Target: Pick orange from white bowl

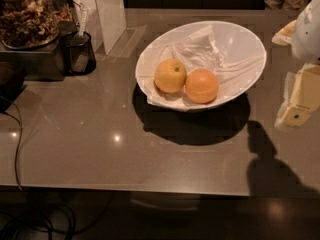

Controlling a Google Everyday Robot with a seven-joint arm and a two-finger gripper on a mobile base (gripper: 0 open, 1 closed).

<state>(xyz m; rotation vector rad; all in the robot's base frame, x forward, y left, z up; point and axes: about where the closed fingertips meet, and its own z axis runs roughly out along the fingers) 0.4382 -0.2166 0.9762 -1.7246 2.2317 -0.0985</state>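
**Step in hand: approach.** The gripper (298,103) hangs to the right of the white bowl (248,40), outside its rim and apart from it. You cannot tell from this view whether it is spread or pressed together. Nothing is seen in its hold.

**Locate the target.** The orange (202,85) sits inside the white bowl, low on its near side and slightly right of centre. A paler fruit (170,75) lies just to its left in the same bowl, touching it or nearly so. Both rest on a crinkled white liner (200,51) spread over the bowl's inner wall. The bowl stands on the countertop (100,134), and a black mesh cup (79,53) stands well to the bowl's left.

**Progress.** By the look of it, the pick has not yet begun.

**Next move, as a judgement.**
- Carry the gripper over the bowl's right rim and down onto the orange from above.
- Confirm that the gripper is spread wider than the fruit before you descend.
- Keep the closing line clear of the paler fruit and of the liner, which could be caught up.
- Centre on the orange before you close, as a smooth round fruit may roll.
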